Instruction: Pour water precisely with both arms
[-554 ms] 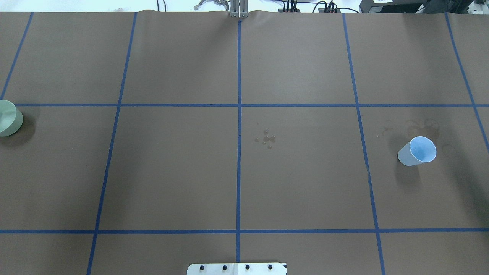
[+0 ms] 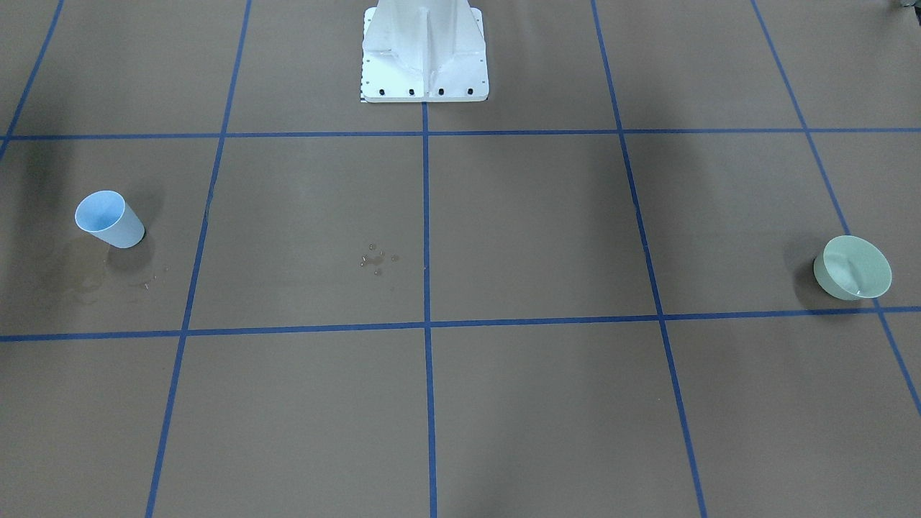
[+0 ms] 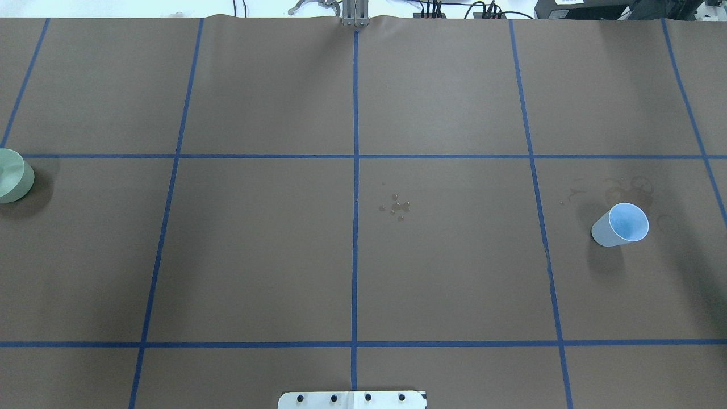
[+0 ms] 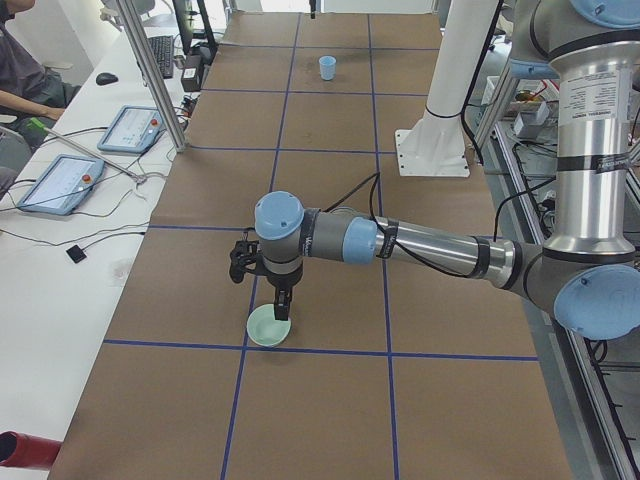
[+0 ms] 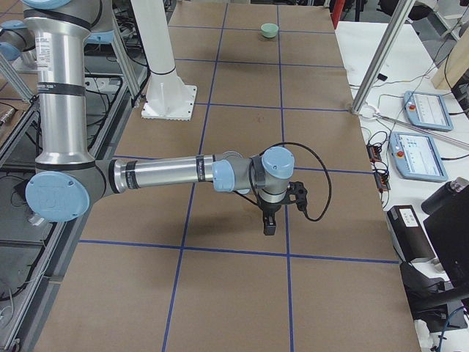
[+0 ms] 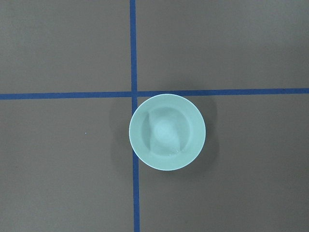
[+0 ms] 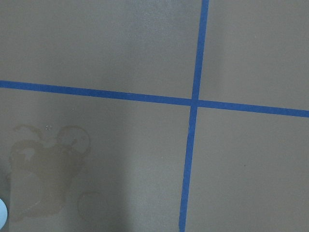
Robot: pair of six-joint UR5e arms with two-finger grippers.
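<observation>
A pale green bowl (image 3: pixel 11 176) stands at the table's left edge; it also shows in the front view (image 2: pixel 853 267) and the left wrist view (image 6: pixel 167 132), with small glints near its rim. A light blue cup (image 3: pixel 620 225) stands upright at the right. Water shows as droplets (image 3: pixel 397 207) at mid-table. My left arm (image 4: pixel 430 245) holds its gripper (image 4: pixel 283 310) high above the bowl (image 4: pixel 269 327). My right arm (image 5: pixel 168 174) holds its gripper (image 5: pixel 269 224) above the table near the cup. I cannot tell whether either gripper is open or shut.
Dried wet stains (image 7: pixel 43 169) mark the brown paper beside the cup. Blue tape lines (image 3: pixel 355 170) grid the table. The white pedestal base (image 2: pixel 424 50) stands at the robot's edge. Tablets (image 4: pixel 60 180) and cables lie on the side bench.
</observation>
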